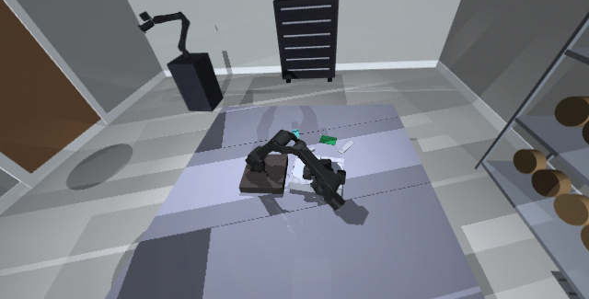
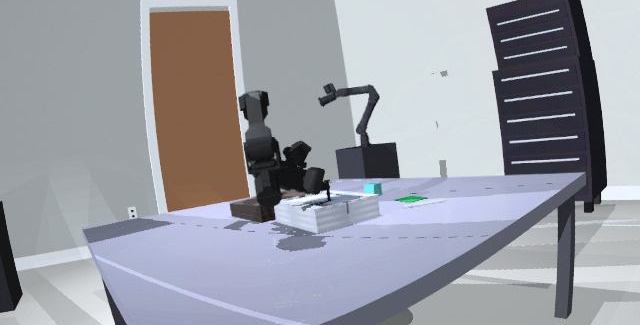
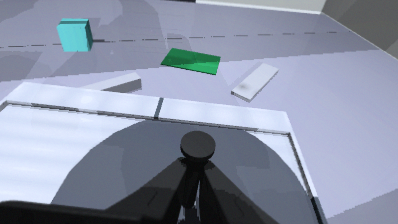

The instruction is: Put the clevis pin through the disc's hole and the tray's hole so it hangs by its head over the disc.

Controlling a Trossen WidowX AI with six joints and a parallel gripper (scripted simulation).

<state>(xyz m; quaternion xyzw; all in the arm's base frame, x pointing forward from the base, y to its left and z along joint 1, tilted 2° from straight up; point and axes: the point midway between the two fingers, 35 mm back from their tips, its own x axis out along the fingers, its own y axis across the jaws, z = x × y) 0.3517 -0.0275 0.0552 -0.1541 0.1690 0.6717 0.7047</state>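
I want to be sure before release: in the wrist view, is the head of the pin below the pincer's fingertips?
No, the pin's round head shows above the fingertips, with the shank reaching down between them.

You have a pale purple table (image 1: 294, 253) (image 2: 240, 275) (image 3: 345, 125) here. On it sits a shiny steel tray (image 1: 301, 188) (image 2: 340, 219) (image 3: 220, 112) with a low rim. Next to the tray, you can see a dark brown block (image 1: 262, 189) (image 2: 250, 211). Near the tray there is a blue-green block (image 1: 295, 133) (image 2: 372, 189) (image 3: 75, 35), a flat green piece (image 1: 328, 140) (image 2: 411, 199) (image 3: 191, 61) and a flat white bar (image 1: 346, 146) (image 2: 424, 203) (image 3: 255, 82). Another pale bar (image 3: 117, 83) lies just beside the tray.
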